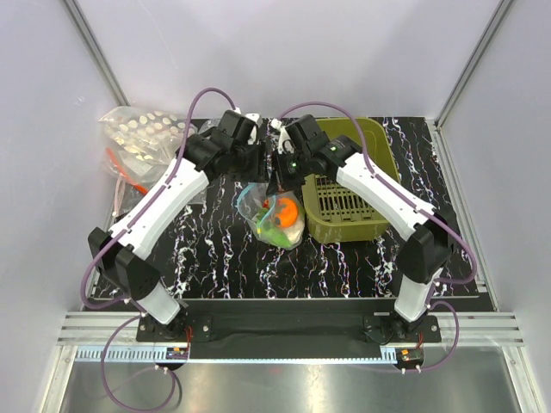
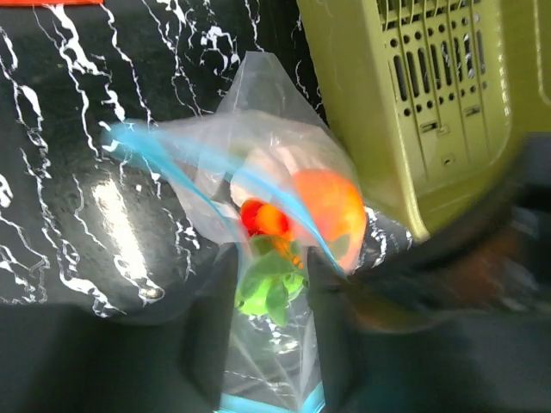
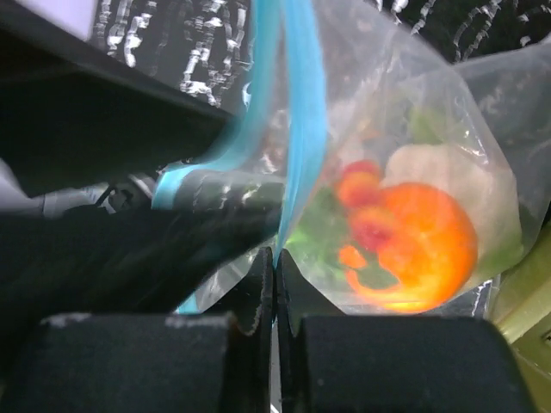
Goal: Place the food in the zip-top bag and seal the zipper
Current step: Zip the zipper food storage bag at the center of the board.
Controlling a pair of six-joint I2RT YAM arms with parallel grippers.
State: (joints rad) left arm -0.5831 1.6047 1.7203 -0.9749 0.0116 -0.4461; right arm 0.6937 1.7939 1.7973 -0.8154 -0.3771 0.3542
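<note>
Centrally, bag [image 1: 258, 205] laid on bench [image 1: 215, 249] beside basket [image 1: 349, 211], food [image 1: 287, 209] held inside, right gripper [image 3: 275, 262] clamped on bag near zipper [image 3: 301, 103], left gripper [image 2: 271, 284] parted around bag.

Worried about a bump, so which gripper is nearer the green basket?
Right. The right gripper pinches the zip-top bag beside the green basket; the left gripper sits farther left, across the bag.
</note>
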